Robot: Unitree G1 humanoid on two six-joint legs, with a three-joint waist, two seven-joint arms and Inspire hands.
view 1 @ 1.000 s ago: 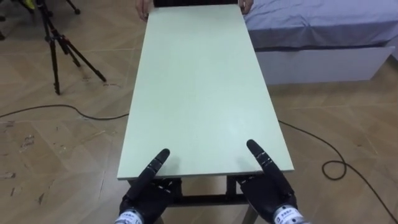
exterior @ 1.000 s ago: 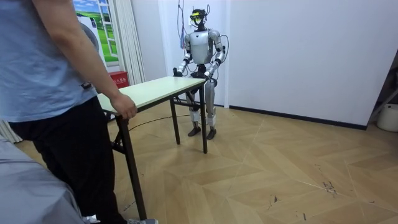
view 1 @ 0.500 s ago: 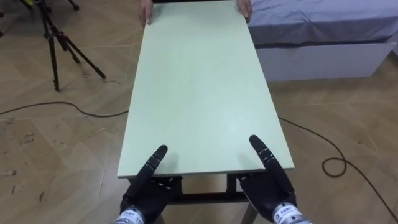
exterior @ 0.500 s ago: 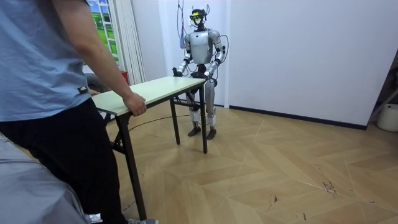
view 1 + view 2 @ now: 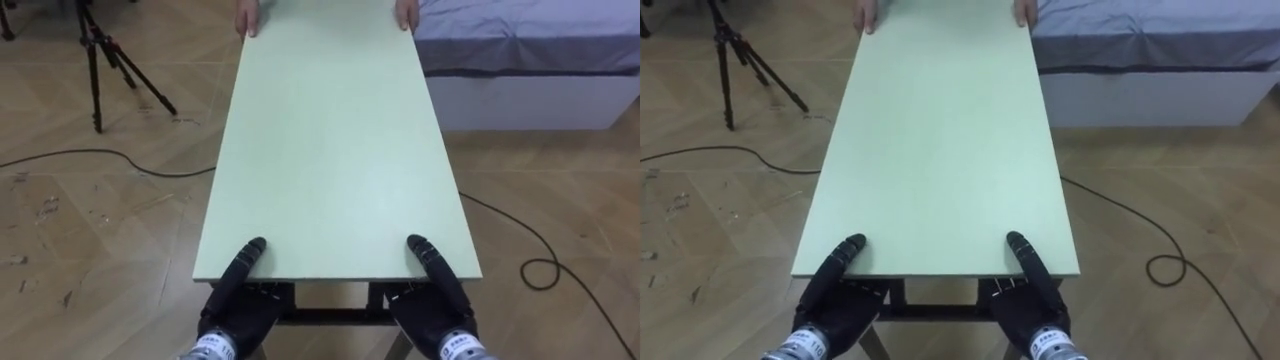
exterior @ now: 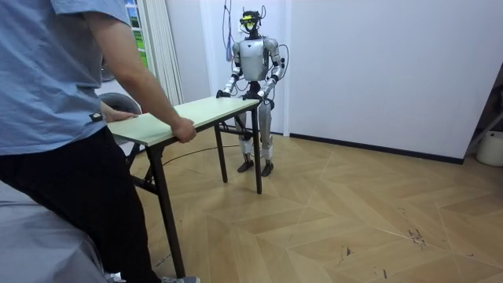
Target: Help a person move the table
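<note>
One table (image 5: 335, 150): my left hand (image 5: 238, 305) and right hand (image 5: 432, 305) at its near edge, thumbs on top; grip beneath, I can't tell. Person's two hands (image 5: 247, 18) hold the far end.

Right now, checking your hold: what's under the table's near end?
Left hand, right hand and a dark frame show at the edge of the table; its top covers the rest.

Both eye views look steeply down the long pale-green rectangular desk (image 5: 335, 150) from its near end. The room view faces back along it from farther off.
</note>
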